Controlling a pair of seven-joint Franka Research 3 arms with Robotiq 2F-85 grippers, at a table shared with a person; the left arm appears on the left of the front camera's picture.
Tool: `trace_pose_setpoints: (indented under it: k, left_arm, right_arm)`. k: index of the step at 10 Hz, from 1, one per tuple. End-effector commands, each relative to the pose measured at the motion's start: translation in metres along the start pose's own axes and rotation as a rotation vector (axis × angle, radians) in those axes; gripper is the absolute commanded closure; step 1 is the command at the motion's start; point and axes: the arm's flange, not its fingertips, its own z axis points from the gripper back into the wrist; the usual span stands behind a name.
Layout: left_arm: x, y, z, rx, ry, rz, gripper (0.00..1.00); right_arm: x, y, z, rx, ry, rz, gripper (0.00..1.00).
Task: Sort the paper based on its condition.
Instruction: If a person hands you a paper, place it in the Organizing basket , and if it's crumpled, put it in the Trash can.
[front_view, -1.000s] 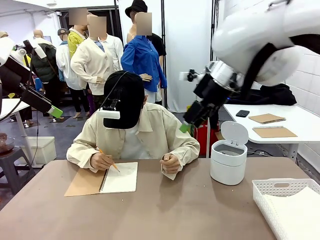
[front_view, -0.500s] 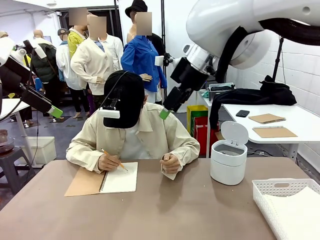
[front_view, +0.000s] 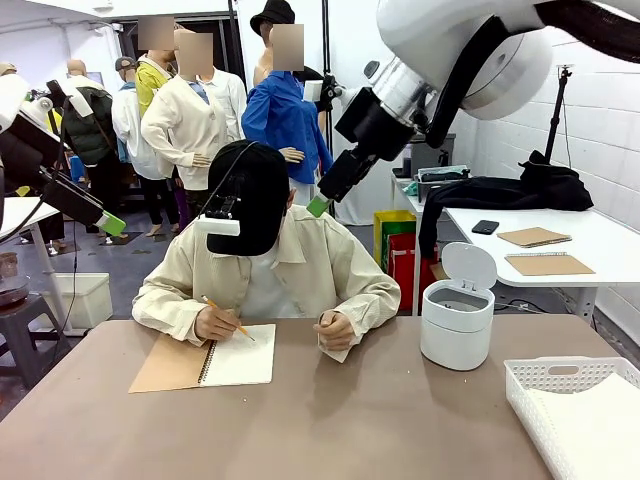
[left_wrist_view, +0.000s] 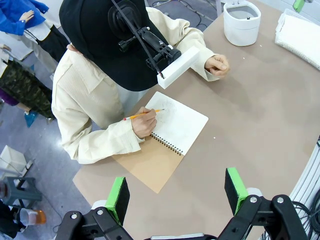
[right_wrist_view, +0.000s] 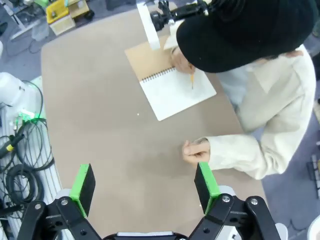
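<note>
A person at the far side writes with a pencil (front_view: 231, 326) on the open white page of a spiral notebook (front_view: 238, 356), also seen from the left wrist as the notebook (left_wrist_view: 179, 122) and from the right wrist as the notebook (right_wrist_view: 178, 93). White paper (front_view: 595, 430) lies flat in the white basket (front_view: 560, 377) at the front right. My right gripper (front_view: 320, 203) hangs high over the person's shoulder; the right wrist view shows this gripper (right_wrist_view: 144, 186) open and empty. At the far left, well above the table, my left gripper (front_view: 110, 224) is raised, and the same gripper (left_wrist_view: 176, 192) is open and empty.
A small white lidded bin (front_view: 457, 322) stands open at the right of the table, near the person's closed fist (front_view: 335, 328). Bare brown tabletop (front_view: 330, 420) stretches between notebook and basket. A side table with brown notebooks (front_view: 547, 263) stands behind on the right.
My right arm has swung leftward and upward, from over the person's left arm to beside the person's head. The person's pencil hand has shifted slightly on the page. The left arm has stayed still.
</note>
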Motion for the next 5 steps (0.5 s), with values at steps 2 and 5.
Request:
trace_pose_setpoints:
  k: [2,5]
  left_arm:
    - [0.000,0.001,0.001,0.003,0.000,-0.005,0.00]
    - [0.000,0.001,0.001,0.003,0.000,-0.005,0.00]
  right_arm:
    - [-0.019,0.006,0.009,-0.013,-0.076,0.025,0.00]
    - [-0.032,0.008,0.016,-0.007,-0.062,0.000,0.00]
